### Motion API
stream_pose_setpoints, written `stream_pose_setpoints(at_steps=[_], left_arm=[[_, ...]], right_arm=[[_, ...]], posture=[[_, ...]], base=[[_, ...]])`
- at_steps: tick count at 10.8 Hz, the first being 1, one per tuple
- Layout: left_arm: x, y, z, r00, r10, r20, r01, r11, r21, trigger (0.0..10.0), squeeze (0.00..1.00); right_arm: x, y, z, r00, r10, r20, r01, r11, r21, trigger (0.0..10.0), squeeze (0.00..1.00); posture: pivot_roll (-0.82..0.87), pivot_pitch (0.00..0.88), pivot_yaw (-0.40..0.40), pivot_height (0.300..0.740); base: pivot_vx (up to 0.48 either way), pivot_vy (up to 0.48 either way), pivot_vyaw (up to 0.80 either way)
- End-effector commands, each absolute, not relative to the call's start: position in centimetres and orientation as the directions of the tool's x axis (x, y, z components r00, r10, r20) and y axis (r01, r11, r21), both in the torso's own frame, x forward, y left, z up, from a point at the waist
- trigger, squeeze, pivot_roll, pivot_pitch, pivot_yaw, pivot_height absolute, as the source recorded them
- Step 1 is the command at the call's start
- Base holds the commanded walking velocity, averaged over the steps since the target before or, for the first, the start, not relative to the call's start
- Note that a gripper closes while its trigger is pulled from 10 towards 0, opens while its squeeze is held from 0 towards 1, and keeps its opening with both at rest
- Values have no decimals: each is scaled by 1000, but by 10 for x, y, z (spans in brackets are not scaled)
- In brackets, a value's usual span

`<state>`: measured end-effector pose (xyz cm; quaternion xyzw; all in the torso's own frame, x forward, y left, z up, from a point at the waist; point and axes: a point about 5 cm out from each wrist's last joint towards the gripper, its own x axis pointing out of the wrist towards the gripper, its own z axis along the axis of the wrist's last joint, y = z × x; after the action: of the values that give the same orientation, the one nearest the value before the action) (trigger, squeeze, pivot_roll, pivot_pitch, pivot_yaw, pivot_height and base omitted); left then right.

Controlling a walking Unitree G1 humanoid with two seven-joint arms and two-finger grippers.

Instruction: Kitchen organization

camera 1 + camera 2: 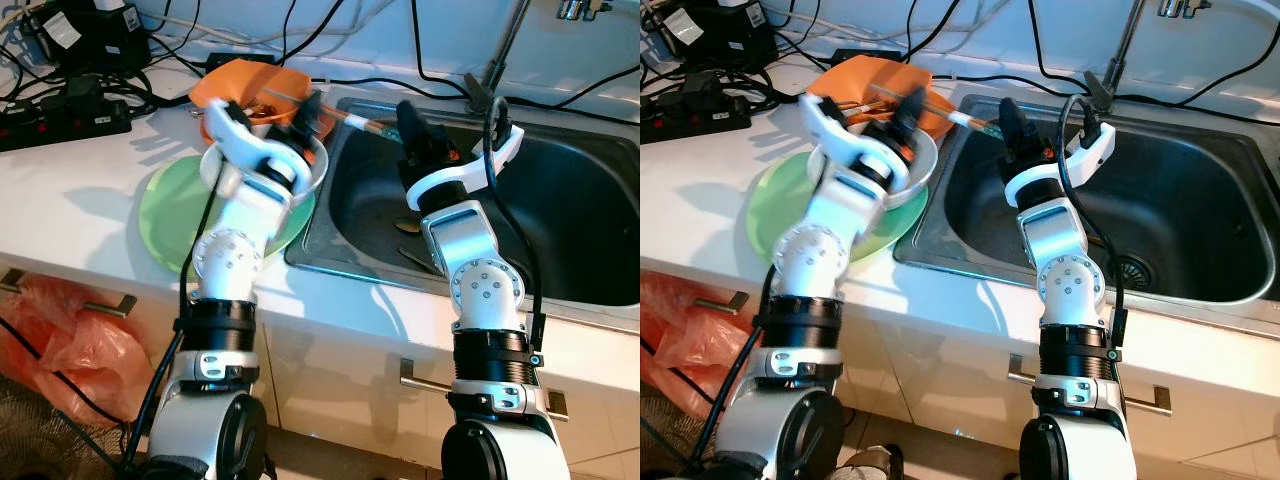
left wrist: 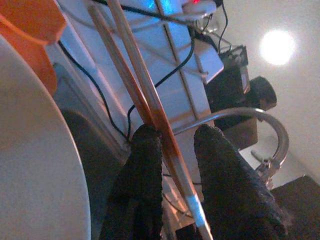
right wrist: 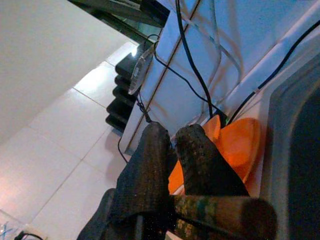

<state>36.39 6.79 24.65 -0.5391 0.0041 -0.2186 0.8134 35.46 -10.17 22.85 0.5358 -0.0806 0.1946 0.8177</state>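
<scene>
A pair of wooden chopsticks (image 1: pixel 350 118) with patterned ends hangs in the air between the orange bowl (image 1: pixel 240 78) and the sink (image 1: pixel 580 220). My left gripper (image 1: pixel 312 108) reaches over the white bowl (image 1: pixel 318 168) that sits on the green plate (image 1: pixel 165 215). In the left wrist view the chopsticks (image 2: pixel 155 110) run between its fingers, and it is open around them. My right gripper (image 1: pixel 408 112) hovers over the sink's left rim, fingers pressed together. The chopsticks' patterned end (image 3: pixel 225 212) lies across the base of its fingers.
A power strip (image 1: pixel 60 115) and tangled cables crowd the counter's back left. The faucet (image 1: pixel 505 45) rises behind the sink, and a spoon (image 1: pixel 408 226) lies in the basin. A red plastic bag (image 1: pixel 70 340) hangs below the counter edge at the left.
</scene>
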Motion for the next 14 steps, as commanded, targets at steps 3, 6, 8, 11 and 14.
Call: stream_pose_setpoints(at_steps=[3,6,8,11,14], left_arm=[[343,32,257,807,-506,303,523,374,-766,10000,1000],[331,43,264,747,-578,327,632,469,-617,10000,1000],[321,53,265,713,-626,317,690,542,-480,10000,1000],[309,70,256,676,-714,183,737,651,-180,10000,1000],[304,90,229,693,-721,17,719,688,-96,10000,1000]], right_arm=[[362,-99,231,941,170,293,-338,387,858,0,0],[369,-125,226,971,34,237,-226,467,855,0,0],[372,-142,223,975,-48,219,-160,533,831,0,0],[372,-171,215,971,-150,188,-54,626,778,0,0],[371,-178,203,969,-200,141,78,798,597,4784,0]], posture=[[62,84,21,740],[73,80,19,740],[76,80,18,740],[87,85,13,740],[88,85,12,740]], base=[[0,0,0],[0,0,0],[0,0,0],[0,0,0],[0,0,0]])
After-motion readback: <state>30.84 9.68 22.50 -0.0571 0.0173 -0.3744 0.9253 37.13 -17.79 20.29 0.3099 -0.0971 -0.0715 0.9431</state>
